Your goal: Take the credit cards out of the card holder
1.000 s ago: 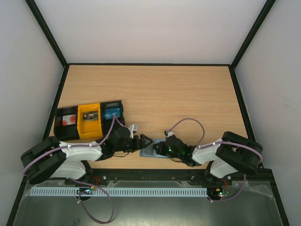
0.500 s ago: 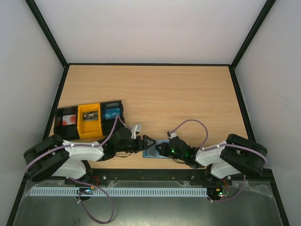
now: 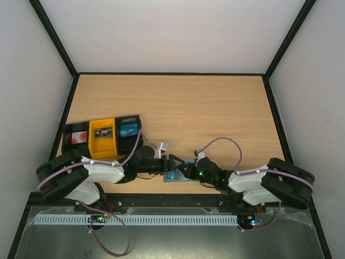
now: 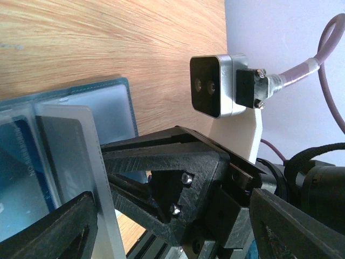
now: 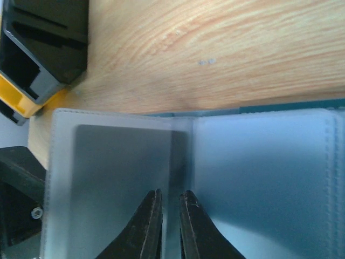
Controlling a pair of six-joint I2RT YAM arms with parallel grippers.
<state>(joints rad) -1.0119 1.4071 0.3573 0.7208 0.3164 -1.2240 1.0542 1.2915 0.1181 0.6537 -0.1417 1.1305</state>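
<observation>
Here the small teal-blue soft folding card holder (image 5: pixel 259 162) lies open on the wooden table (image 5: pixel 215 54). The right gripper (image 5: pixel 170 197), fingers almost pressed together, sits at its frosted centre fold. The left gripper (image 4: pixel 175 197) stands spread wide beside its end.

I see white arm shells (image 3: pixel 102 171) over black joints (image 3: pixel 54 183), lilac cables (image 3: pixel 221 141), a white-mounted wrist camera (image 4: pixel 213 86) and black triangular fingers (image 4: pixel 161 172) with screws (image 4: pixel 186 178).

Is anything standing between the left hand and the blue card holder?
Yes. The right hand sits directly in front of the open left hand, low over the card holder. Its nearly closed fingertips are at the fold between the holder's clear sleeves. Nothing else visible is in the way.
</observation>
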